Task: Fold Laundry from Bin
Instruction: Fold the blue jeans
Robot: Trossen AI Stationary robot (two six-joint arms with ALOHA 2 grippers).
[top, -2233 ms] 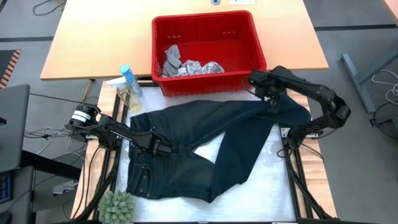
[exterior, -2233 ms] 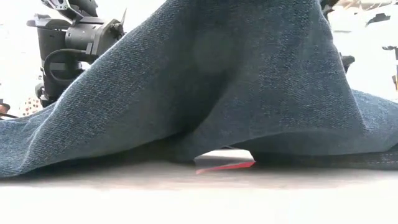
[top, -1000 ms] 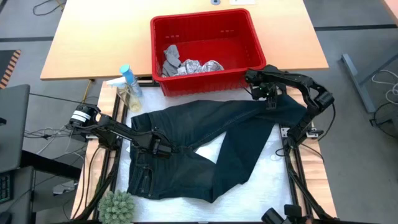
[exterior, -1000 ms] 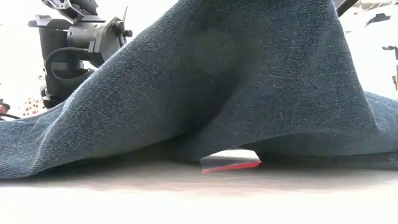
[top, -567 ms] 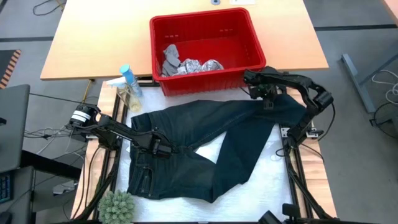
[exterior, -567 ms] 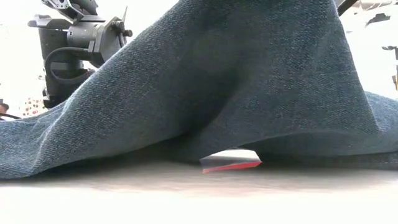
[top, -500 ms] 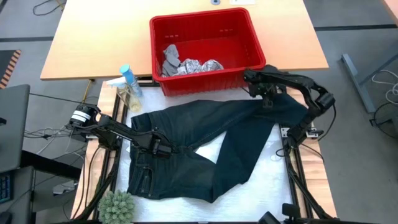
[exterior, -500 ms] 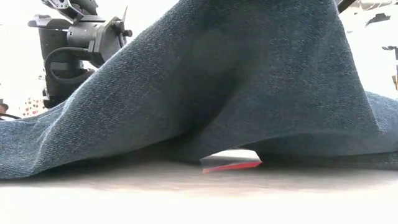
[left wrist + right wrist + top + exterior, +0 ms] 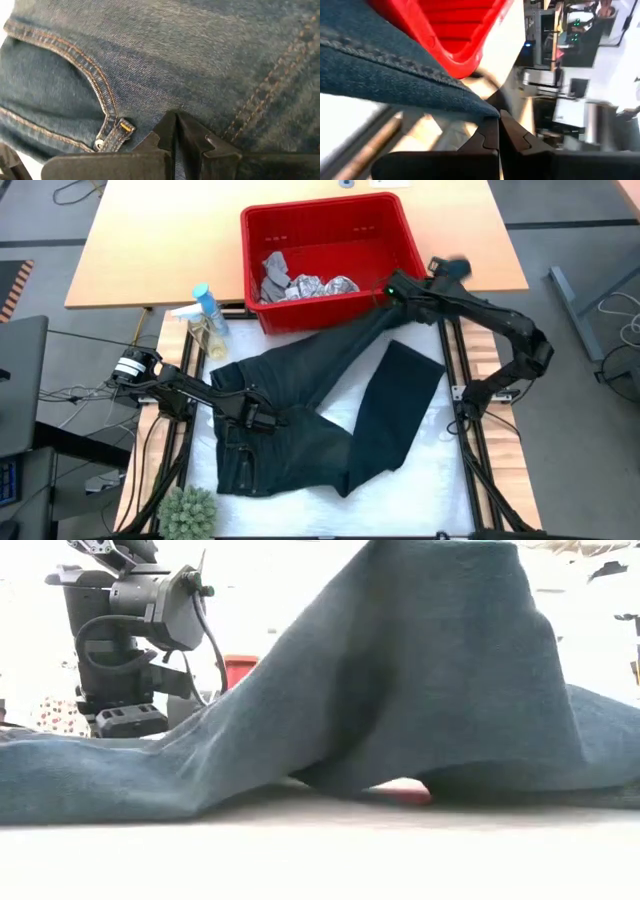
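Spread on the white table beside the red plastic bin, the heavy, limp dark denim trousers sag between the left gripper pinching the cloth below the waistband and the right gripper pinching a leg hem.

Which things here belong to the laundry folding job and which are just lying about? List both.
Job:
trousers, held by both grippers, left near the waist, right at a leg end
red bin
cloths in the bin

Lying about:
spray bottles
green plant
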